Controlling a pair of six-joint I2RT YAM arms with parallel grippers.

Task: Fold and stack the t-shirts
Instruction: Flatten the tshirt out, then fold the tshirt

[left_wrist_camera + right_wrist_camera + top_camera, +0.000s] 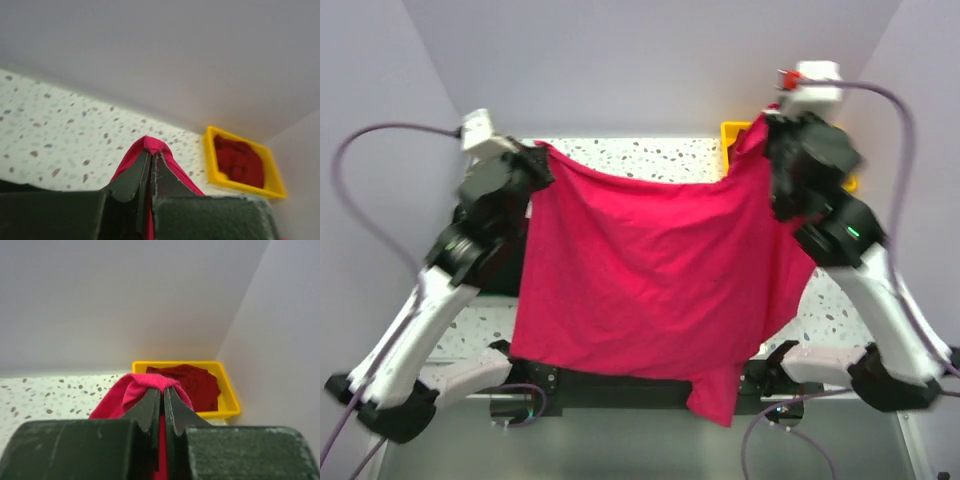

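One bright pink-red fabric t-shirt is held aloft, pinched at 10 o'clock by the left gripper and at 1 o'clock by the right gripper. One dark maroon t-shirt lies in one yellow plastic tray.

Aloft over speckled table, pink-red t-shirt

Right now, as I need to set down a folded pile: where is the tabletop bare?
Bare speckled table runs along the far edge, between the left claw and the yellow plastic tray. The tray holds dark red cloth; the raised bright pink-red t-shirt hides the middle.
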